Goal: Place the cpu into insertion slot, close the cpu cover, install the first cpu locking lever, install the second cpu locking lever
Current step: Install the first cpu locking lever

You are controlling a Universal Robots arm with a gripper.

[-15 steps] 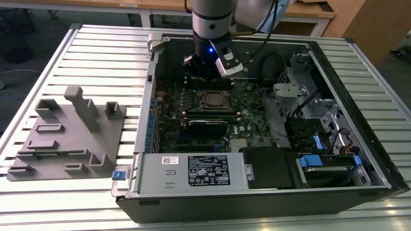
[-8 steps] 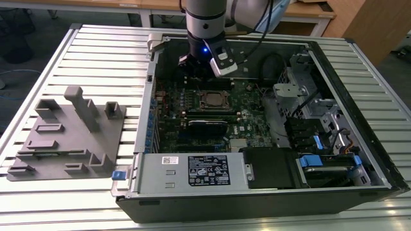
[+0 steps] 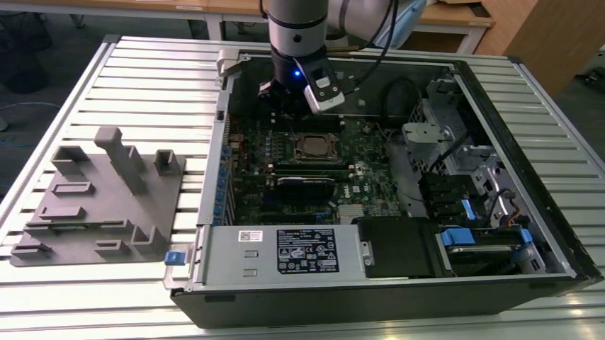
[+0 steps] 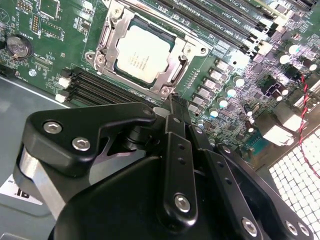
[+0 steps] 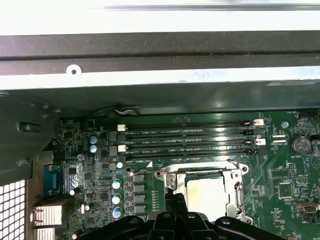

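The cpu (image 4: pixel 141 53) lies flat in the insertion slot (image 4: pixel 102 47), its dull silver top showing through the window of the cpu cover (image 4: pixel 176 74), which is folded down over it. In the first wrist view the cpu (image 5: pixel 206 194) and cover frame (image 5: pixel 235 192) sit just beyond my fingertips. A thin locking lever (image 5: pixel 200 166) runs along one side of the socket. My gripper (image 4: pixel 175 107) is shut with nothing between its fingers, its tip close to one corner of the socket. In the exterior view the gripper (image 3: pixel 282 99) hangs low inside the case, behind the socket (image 3: pixel 317 146).
Long black memory slots (image 5: pixel 190 137) flank the socket, with capacitors (image 5: pixel 116 199) beside it. The case's metal wall (image 5: pixel 160 75) stands close behind. A silver power supply (image 3: pixel 274 251), a drive cage (image 3: pixel 482 212) and a grey fixture (image 3: pixel 95 198) on the slatted table also stand nearby.
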